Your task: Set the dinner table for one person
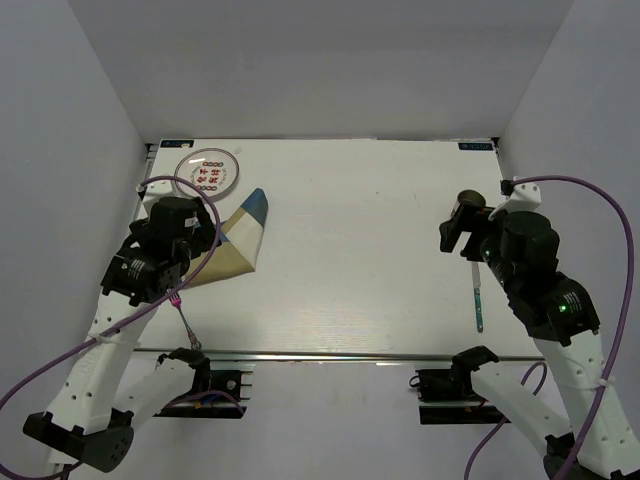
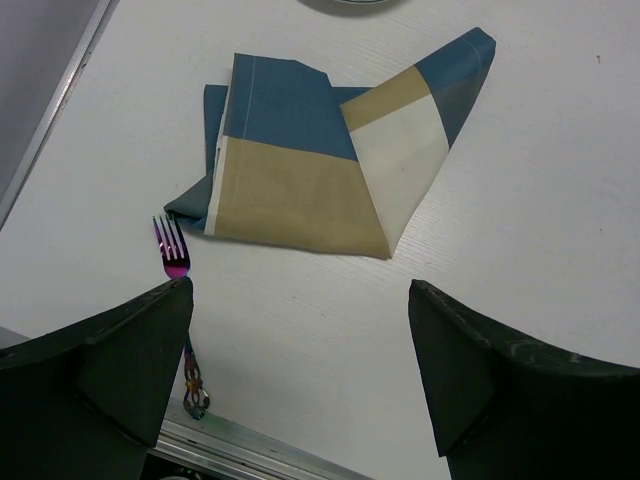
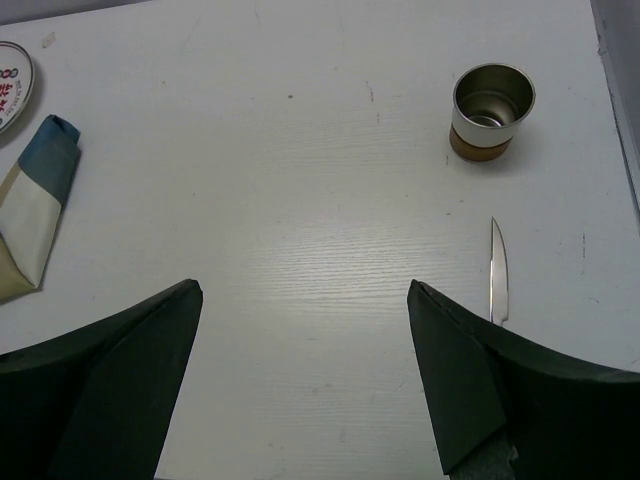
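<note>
The white dinner table (image 1: pixel 360 260) carries a round patterned plate (image 1: pixel 208 170) at the far left. A folded blue-and-tan checked placemat (image 1: pixel 240 235) lies beside it. An iridescent fork (image 1: pixel 185 320) lies near the front rail on the left. A knife (image 1: pixel 478 297) lies at the right, and a steel cup (image 1: pixel 468 200) stands beyond it. My left gripper (image 1: pixel 203 240) is open and empty, hovering just short of the placemat (image 2: pixel 310 160), with the fork (image 2: pixel 172 255) at its left finger. My right gripper (image 1: pixel 453 232) is open and empty, left of the cup (image 3: pixel 492 110) and the knife (image 3: pixel 498 272).
An aluminium rail (image 1: pixel 330 357) runs along the table's near edge and shows in the left wrist view (image 2: pixel 240 450). White walls enclose the table on three sides. The plate's edge (image 3: pixel 8 85) and a corner of the placemat (image 3: pixel 35 200) show at the left of the right wrist view.
</note>
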Motion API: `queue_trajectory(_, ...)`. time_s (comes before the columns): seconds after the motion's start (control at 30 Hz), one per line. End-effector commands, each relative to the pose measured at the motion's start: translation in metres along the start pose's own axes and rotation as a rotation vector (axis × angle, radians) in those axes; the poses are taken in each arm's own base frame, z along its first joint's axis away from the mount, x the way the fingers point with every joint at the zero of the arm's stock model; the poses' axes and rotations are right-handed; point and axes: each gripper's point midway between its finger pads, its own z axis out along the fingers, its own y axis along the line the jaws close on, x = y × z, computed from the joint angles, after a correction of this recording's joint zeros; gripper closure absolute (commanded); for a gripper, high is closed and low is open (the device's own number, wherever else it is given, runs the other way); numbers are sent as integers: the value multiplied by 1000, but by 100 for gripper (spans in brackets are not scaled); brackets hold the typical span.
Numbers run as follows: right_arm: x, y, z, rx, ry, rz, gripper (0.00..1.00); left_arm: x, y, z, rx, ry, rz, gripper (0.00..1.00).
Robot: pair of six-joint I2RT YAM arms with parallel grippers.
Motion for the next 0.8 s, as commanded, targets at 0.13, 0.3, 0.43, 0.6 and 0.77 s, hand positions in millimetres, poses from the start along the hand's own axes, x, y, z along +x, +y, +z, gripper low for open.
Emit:
queue_trajectory(0.13, -11, 11, -9, -79, -67, 19, 11, -7, -2, -7, 24, -16, -8, 2)
queue_trajectory(0.3, 1, 32, -6, -200, -46, 31, 11, -5, -22, -11, 142, -6, -34, 2)
queue_trajectory(0.43, 12, 44, 0, -264, -6, 44, 11, -1, -27, 5, 118, -18, -94, 2)
queue_trajectory(0.6, 26, 59, 0, -350, 37, 56, 11, 28, -20, 56, -114, 99, -123, 2)
queue_trajectory(0.77, 41, 62, 0, -384, 82, 55, 11, 44, 6, 104, -342, 170, -205, 2)
